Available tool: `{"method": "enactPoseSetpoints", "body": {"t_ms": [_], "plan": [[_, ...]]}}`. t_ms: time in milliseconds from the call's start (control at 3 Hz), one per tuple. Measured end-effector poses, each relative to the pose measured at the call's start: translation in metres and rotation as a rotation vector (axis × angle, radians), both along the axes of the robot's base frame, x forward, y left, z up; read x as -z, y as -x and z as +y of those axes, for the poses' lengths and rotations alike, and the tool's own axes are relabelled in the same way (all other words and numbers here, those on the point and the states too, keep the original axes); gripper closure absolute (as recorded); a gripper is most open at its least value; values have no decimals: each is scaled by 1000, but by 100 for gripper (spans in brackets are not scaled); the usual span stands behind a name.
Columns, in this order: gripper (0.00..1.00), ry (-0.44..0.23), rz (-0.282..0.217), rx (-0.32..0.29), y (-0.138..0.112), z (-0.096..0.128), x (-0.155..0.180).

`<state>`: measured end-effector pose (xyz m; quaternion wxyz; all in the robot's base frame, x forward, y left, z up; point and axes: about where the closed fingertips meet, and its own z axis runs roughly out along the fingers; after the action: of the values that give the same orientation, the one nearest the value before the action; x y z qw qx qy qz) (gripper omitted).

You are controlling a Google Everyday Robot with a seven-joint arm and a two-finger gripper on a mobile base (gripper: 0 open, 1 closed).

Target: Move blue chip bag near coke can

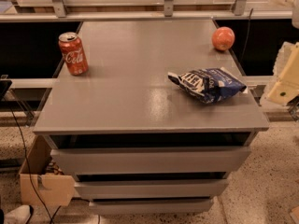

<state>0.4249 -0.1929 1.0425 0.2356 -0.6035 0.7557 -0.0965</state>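
Grey cabinet top (pixel 131 101) over speckled floor (pixel 268 181); end effector (pixel 284 78) beside its right edge, state unclear.

I see only a little of my arm from here. Its pale cream, blocky plastic gripper (pixel 284 80) sits at the far right edge of the camera view, about halfway up, and the frame cuts it off on that side. The casing is tilted, with its narrower upper end toward the top right and its broader lower end toward the bottom left. I cannot tell where wrist ends and casing begins.
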Motion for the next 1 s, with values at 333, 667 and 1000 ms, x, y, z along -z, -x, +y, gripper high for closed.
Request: {"method": "enactPoseSetpoints", "body": {"t_ms": [333,667,1000], "plan": [[0,0,-3,-1,0,1,-1],[0,-13,-10,-86,-15,10,3],[0,-31,3,-229,-43,26,21]]}}
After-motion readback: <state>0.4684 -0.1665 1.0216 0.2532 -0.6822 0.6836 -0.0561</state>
